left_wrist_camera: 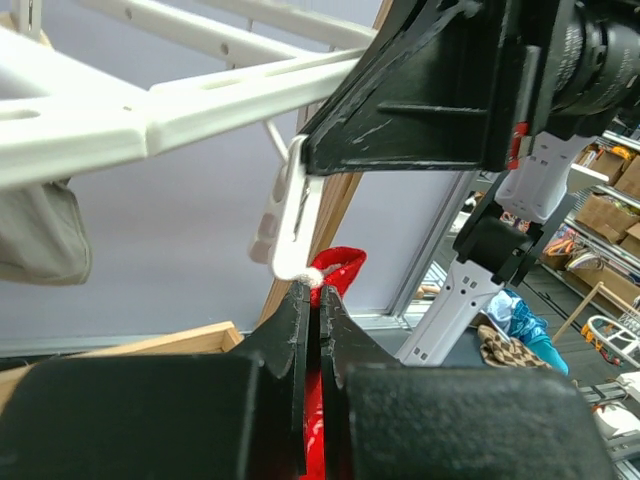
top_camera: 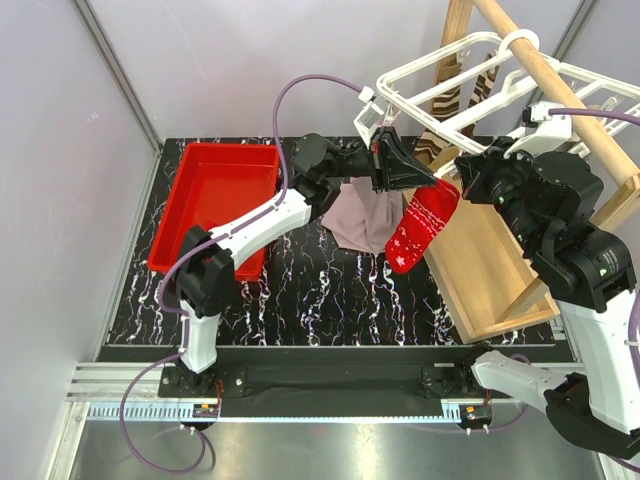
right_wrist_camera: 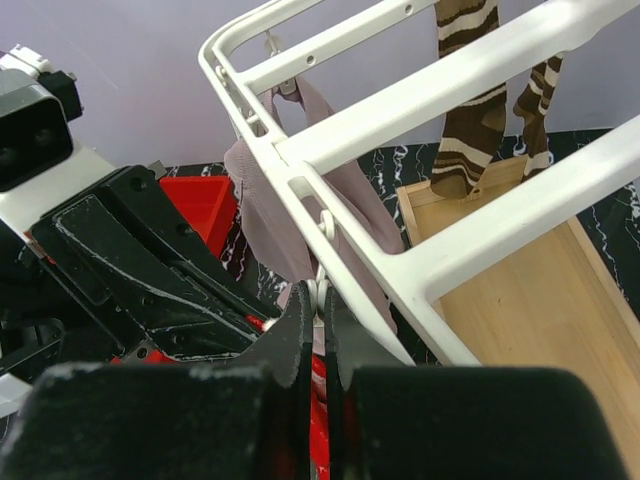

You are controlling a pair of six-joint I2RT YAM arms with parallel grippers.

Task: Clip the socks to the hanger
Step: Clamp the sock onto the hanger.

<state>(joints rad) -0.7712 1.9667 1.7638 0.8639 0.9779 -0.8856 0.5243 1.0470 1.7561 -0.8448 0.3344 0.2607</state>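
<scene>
Your desk [top_camera: 320, 290]: black, white-veined | red tub [top_camera: 215, 200] lies left of your left fingers [top_camera: 405, 170] | wooden frame base [top_camera: 490, 275] lies right of them

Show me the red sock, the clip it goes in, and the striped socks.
red sock [top_camera: 422, 228]: top view, middle of the foot.
clip [left_wrist_camera: 286, 215]: left wrist view, white body.
striped socks [right_wrist_camera: 470, 110]: right wrist view, left sock's leg.
</scene>
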